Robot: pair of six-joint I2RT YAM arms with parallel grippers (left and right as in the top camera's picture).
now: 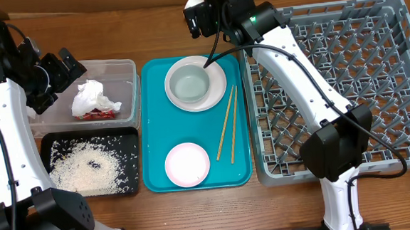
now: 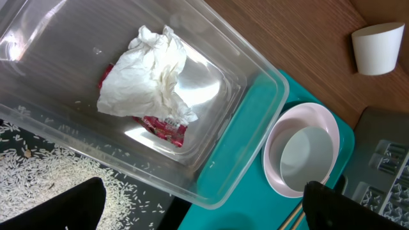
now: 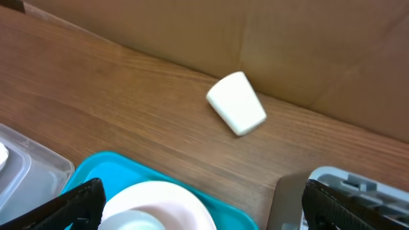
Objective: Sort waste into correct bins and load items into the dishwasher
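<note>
- waste sorted: napkin (image 1: 91,97), sauce pkt (image 1: 96,115) in clear tub (image 1: 127,63); rice (image 1: 87,168) in black tray (image 1: 46,142); both left of teal tray (image 1: 152,118)
- dish rack (image 1: 344,63), right of it, not yet loaded; bowl (image 1: 189,84), lg plate (image 1: 216,70), sm plate (image 1: 187,164), chopsticks (image 1: 227,124) on it; cup (image 3: 236,103) tipped over behind it
- L claw (image 2: 204,188), R claw (image 3: 203,191) held apart, empty

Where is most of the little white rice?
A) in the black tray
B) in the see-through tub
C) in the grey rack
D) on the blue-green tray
A: the rice grains lie spread across the black tray.
</note>
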